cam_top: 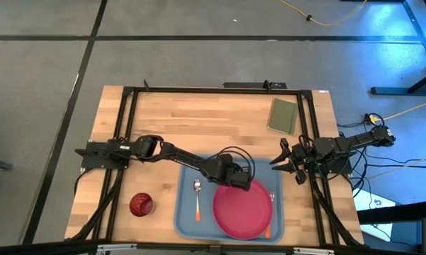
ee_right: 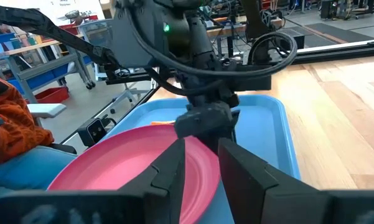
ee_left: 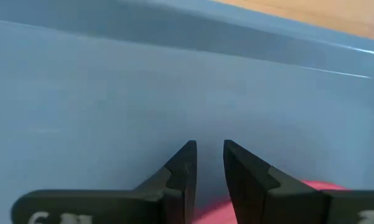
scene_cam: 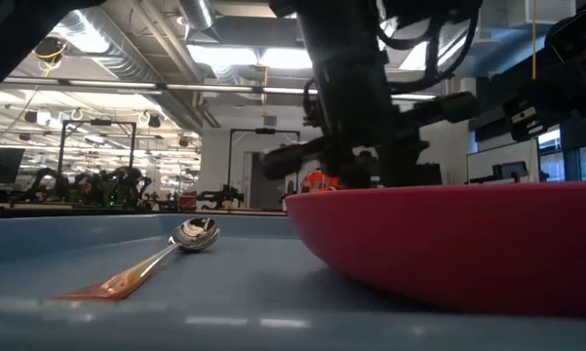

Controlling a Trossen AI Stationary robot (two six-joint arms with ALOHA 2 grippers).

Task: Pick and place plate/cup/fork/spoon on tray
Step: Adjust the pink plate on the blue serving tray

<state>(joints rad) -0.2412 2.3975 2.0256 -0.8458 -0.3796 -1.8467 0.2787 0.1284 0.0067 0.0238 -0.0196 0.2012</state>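
The pink-red plate (cam_top: 242,210) lies in the right half of the light blue tray (cam_top: 188,219). My left gripper (cam_top: 234,175) reaches in from the left and is part open at the plate's far rim. The spoon (cam_top: 197,196) lies on the tray floor left of the plate, and shows close up in the low view (scene_cam: 166,252). The fork (cam_top: 271,200) lies along the plate's right side, partly under it. The dark red cup (cam_top: 141,204) stands on the table left of the tray. My right gripper (cam_top: 286,160) is open and empty over the table's right edge. My left gripper has not yet closed its two fingers on the plate's far rim (ee_left: 213,210). The fingers come from above, slanting down toward the tray floor. The plate's underside rests on the tray (scene_cam: 449,283).
A small green pad (cam_top: 283,115) lies at the table's far right. Bare wood is free across the far half of the table. A person's orange sleeve (ee_right: 6,118) shows beyond the table in the right wrist view.
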